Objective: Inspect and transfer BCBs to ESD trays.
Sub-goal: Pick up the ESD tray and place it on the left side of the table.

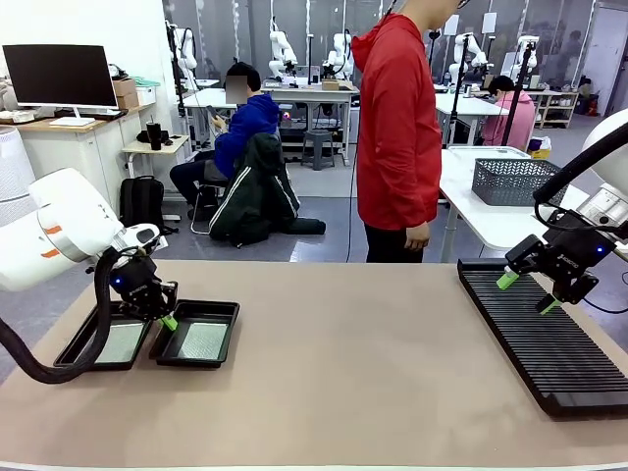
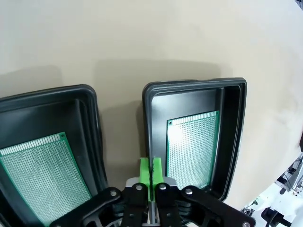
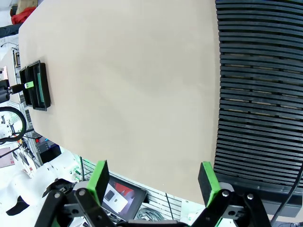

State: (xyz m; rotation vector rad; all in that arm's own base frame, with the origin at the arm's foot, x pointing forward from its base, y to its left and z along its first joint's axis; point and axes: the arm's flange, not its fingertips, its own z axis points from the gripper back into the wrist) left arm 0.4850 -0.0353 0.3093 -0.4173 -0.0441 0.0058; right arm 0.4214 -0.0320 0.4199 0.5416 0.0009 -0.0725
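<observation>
Two black ESD trays sit side by side at the table's left: one (image 1: 96, 345) and the other (image 1: 223, 341). Each holds a green BCB, one (image 1: 120, 341) in the left tray and one (image 1: 203, 340) in the right. The left wrist view shows the trays (image 2: 90, 109) (image 2: 232, 137) with their BCBs (image 2: 42, 175) (image 2: 191, 146). My left gripper (image 1: 169, 321) is shut on the left rim of the right tray, holding it between its green pads (image 2: 150, 177). My right gripper (image 1: 527, 292) hovers open above the black slotted rack (image 1: 559, 343).
A person in a red hoodie (image 1: 397, 128) stands at the far edge, hand hanging down. A grey mesh basket (image 1: 515, 182) sits on the white table behind the rack. The rack (image 3: 260, 85) has bare slots. The tan tabletop (image 1: 343, 363) lies bare between trays and rack.
</observation>
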